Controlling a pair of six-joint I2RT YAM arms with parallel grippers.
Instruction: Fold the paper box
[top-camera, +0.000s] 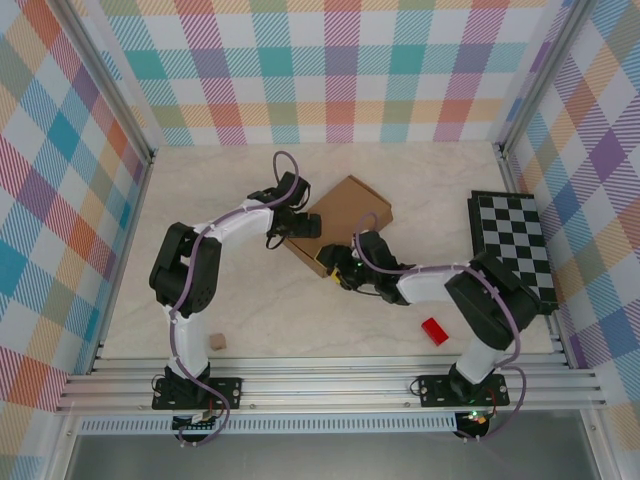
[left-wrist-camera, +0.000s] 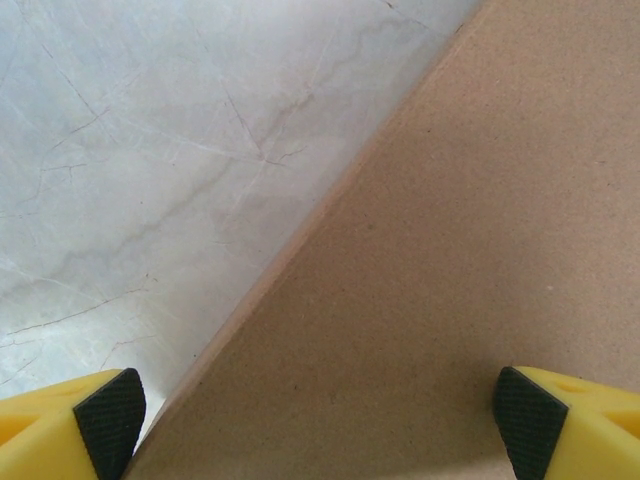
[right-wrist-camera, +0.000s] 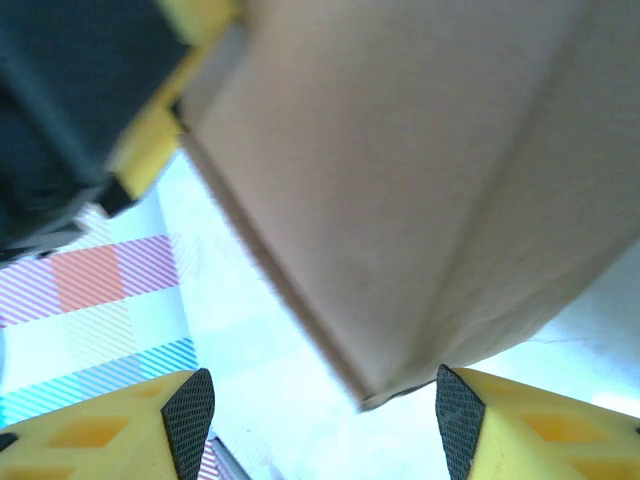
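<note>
Clutter nearest the arm bases sits idle: a tiny tan cube (top-camera: 217, 341) to the left and a small red block (top-camera: 434, 331) to the right on the pale marbled counter (top-camera: 300, 320), both well apart from the work; just beyond them the right fingers (right-wrist-camera: 190, 420) come at the near corner of the plain brown corrugated paper box (top-camera: 345, 215); they stand parted with that corner between them, and although the view is blurred, no clamp on the cardboard shows; past that, the left fingers (left-wrist-camera: 105, 415) hang spread wide over the box's flat top panel, one on either side of its edge, holding nothing; the box lies mid-counter between the two arms, turned at an angle; farthest to the right is a black-and-white checkered mat (top-camera: 515, 245), untouched.

By my judgement the folding is well along; from above the sheet already reads as a shallow closed shape with a side wall standing and a panel laid over it; whether the tabs are tucked home cannot be told; what seems left is seating the near edge and pressing the top down.
</note>
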